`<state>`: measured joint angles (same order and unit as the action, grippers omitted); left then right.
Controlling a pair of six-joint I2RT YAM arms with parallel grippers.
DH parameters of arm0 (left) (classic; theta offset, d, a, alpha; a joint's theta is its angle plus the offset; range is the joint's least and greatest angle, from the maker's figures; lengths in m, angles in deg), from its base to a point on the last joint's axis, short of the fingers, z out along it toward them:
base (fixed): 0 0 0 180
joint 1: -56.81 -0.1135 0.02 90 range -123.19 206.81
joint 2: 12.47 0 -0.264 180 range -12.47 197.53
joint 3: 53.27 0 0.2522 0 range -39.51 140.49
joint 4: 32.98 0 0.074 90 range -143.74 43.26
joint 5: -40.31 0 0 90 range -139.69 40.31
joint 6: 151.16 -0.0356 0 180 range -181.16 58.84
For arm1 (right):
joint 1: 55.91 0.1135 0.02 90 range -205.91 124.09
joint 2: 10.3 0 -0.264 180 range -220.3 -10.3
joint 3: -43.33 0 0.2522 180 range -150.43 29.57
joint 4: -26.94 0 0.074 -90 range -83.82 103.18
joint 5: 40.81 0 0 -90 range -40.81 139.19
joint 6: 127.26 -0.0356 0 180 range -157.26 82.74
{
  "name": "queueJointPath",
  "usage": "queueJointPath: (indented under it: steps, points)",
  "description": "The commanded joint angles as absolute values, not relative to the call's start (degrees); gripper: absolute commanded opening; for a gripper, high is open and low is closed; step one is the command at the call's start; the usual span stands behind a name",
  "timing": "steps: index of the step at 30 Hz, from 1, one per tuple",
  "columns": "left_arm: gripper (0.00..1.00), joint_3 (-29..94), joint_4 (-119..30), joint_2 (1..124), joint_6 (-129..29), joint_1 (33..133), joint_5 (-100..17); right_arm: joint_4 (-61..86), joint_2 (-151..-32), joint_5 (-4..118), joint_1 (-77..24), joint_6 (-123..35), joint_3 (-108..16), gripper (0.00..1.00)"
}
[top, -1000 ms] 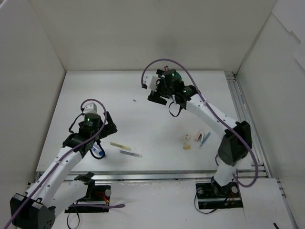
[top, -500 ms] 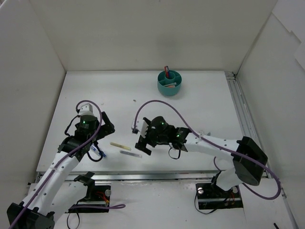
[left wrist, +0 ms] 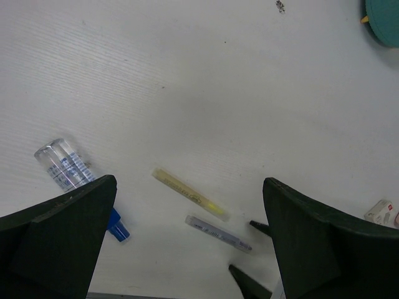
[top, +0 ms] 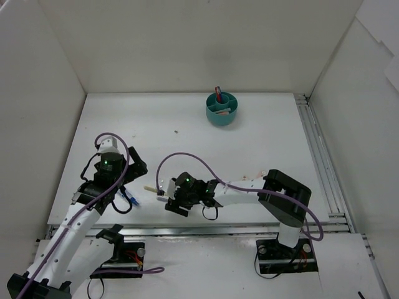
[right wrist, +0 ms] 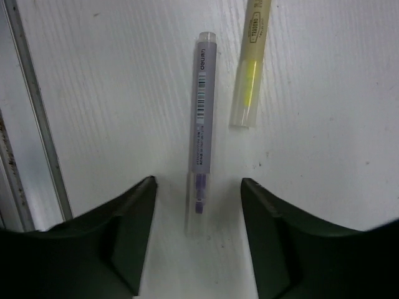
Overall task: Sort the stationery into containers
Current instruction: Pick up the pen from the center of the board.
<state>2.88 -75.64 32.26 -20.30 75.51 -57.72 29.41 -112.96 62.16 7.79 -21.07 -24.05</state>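
Right claw [right wrist: 197,184], back from the teal cup [top: 222,109], now hangs spread astride the grey pen [right wrist: 201,106], ready to pinch.

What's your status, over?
Right end effector open, straddling grey pen, not closed yet. Left end effector open, empty, hovering. Yellow pen close beside grey pen, may get nudged. Teal cup at far edge.

You see a grey-lilac pen [right wrist: 201,124] with black barcode print, a pale yellow pen [right wrist: 249,68], a clear pen [left wrist: 65,165] with blue marks, and the far teal cup [top: 221,118] on the white table [top: 187,124].
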Motion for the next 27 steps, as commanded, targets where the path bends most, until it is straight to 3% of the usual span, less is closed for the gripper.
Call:
queueJointPath:
  steps: [1,4,8,10,19,27]
  points:
    - [1.0,3.5,-74.9,31.8,-21.4,75.2,-59.4,30.7,-113.0,58.8,9.0,-22.1,-24.3,0.51]
    - [1.0,3.6,-74.5,32.1,-21.5,75.2,-59.4,29.7,-112.2,56.9,9.7,-21.7,-23.1,0.27]
    - [1.0,3.3,-73.7,32.6,-21.6,75.2,-59.5,28.7,-110.1,57.1,9.7,-20.5,-21.5,0.13]
    - [1.0,3.6,-73.5,33.2,-21.6,75.2,-59.4,27.9,-108.6,56.3,10.0,-20.0,-21.1,0.0]
    - [1.0,4.5,-72.5,35.0,-22.3,75.2,-59.7,15.6,-94.1,49.4,9.0,-10.5,-20.8,0.0]
    - [1.0,6.7,-71.4,38.9,-22.7,75.2,-59.7,7.5,-90.3,40.3,-1.9,3.2,-31.5,0.0]
